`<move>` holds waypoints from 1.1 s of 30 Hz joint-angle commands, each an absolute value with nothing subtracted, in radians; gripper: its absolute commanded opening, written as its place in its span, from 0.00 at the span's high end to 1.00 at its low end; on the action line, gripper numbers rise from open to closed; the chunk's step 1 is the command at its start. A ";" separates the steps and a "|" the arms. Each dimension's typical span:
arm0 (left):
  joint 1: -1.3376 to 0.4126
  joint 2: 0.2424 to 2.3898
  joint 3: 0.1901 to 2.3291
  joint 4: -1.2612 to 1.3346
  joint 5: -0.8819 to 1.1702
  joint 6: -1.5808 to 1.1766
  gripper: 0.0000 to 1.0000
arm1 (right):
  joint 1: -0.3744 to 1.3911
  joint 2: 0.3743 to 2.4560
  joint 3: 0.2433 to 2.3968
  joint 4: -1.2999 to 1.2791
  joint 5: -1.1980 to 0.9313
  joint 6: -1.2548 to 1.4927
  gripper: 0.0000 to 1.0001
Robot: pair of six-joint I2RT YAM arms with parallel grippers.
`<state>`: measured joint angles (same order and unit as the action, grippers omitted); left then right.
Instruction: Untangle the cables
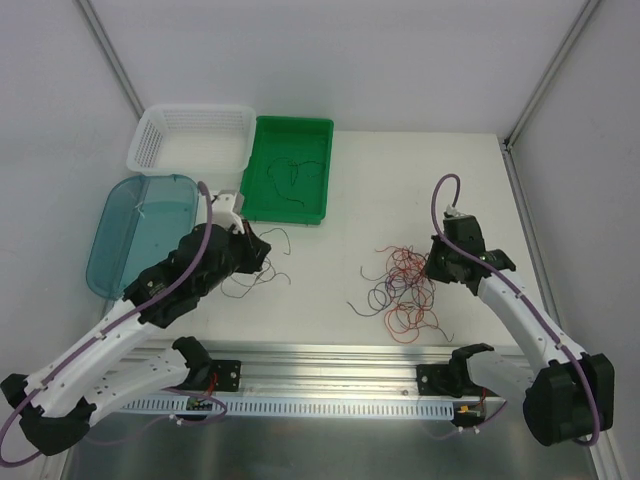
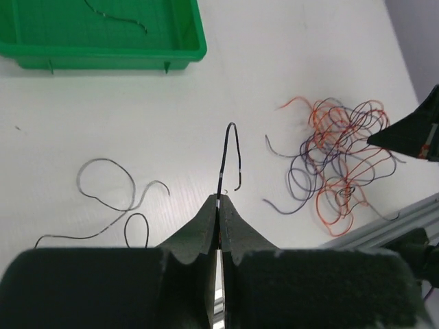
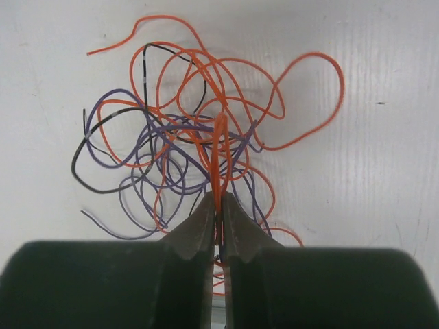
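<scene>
A tangle of thin red-orange, purple and black cables (image 1: 400, 285) lies on the white table right of centre; it also shows in the left wrist view (image 2: 336, 154) and the right wrist view (image 3: 185, 144). My right gripper (image 3: 221, 199) is shut on a red-orange cable (image 3: 219, 154) at the tangle's right edge. My left gripper (image 2: 221, 200) is shut on a black cable (image 2: 230, 154) that arches up from its tips. It is held left of the tangle, apart from it. Loose black cables (image 2: 113, 188) lie on the table beside it.
A green tray (image 1: 290, 170) at the back holds a few separated dark cables (image 2: 116, 17). A white basket (image 1: 190, 140) stands left of it. A blue translucent lid (image 1: 140, 230) lies at the far left. An aluminium rail (image 1: 330, 380) runs along the near edge.
</scene>
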<state>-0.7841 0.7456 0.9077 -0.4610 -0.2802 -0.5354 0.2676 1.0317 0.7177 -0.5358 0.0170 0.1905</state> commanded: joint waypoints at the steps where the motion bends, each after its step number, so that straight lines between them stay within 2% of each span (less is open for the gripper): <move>1: -0.781 0.842 0.881 -0.523 -0.207 -0.529 1.00 | 0.285 1.098 0.727 -0.537 -0.054 0.161 0.92; 2: -0.781 0.859 0.868 -0.520 -0.204 -0.537 1.00 | 0.294 1.117 0.727 -0.537 -0.057 0.160 0.90; 5: -0.781 0.914 0.845 -0.497 -0.175 -0.548 1.00 | 0.337 1.153 0.729 -0.540 -0.043 0.146 0.71; 6: -0.781 0.920 0.865 -0.495 -0.169 -0.540 1.00 | 0.350 1.152 0.730 -0.541 -0.041 0.143 0.56; 8: -0.781 0.928 0.902 -0.497 -0.164 -0.503 1.00 | 0.382 1.134 0.741 -0.552 -0.025 0.137 0.41; 9: -0.781 0.930 0.957 -0.502 -0.164 -0.488 1.00 | 0.394 1.123 0.745 -0.557 -0.015 0.132 0.26; 11: -0.778 0.946 1.027 -0.517 -0.172 -0.439 1.00 | 0.428 1.091 0.768 -0.583 -0.008 0.117 0.10; 13: -0.775 0.972 1.167 -0.554 -0.175 -0.405 1.00 | 0.460 1.072 0.788 -0.603 0.033 0.109 0.02; 14: -0.773 1.000 1.214 -0.563 -0.178 -0.367 1.00 | 0.471 1.059 0.804 -0.627 0.044 0.106 0.00; 15: -0.770 1.014 1.303 -0.568 -0.182 -0.350 1.00 | 0.480 1.033 0.808 -0.637 0.054 0.103 0.03; 25: -0.693 1.267 1.837 -0.606 -0.199 -0.124 1.00 | 0.506 0.832 0.827 -0.730 0.058 0.097 0.03; 33: -0.621 1.500 2.280 -0.586 -0.146 -0.012 1.00 | 0.506 0.764 0.838 -0.752 0.025 0.101 0.03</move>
<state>-0.6468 1.4425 2.1407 -0.6094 -0.1829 -0.0967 0.5018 0.7830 0.7952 -0.7254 0.0395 0.1108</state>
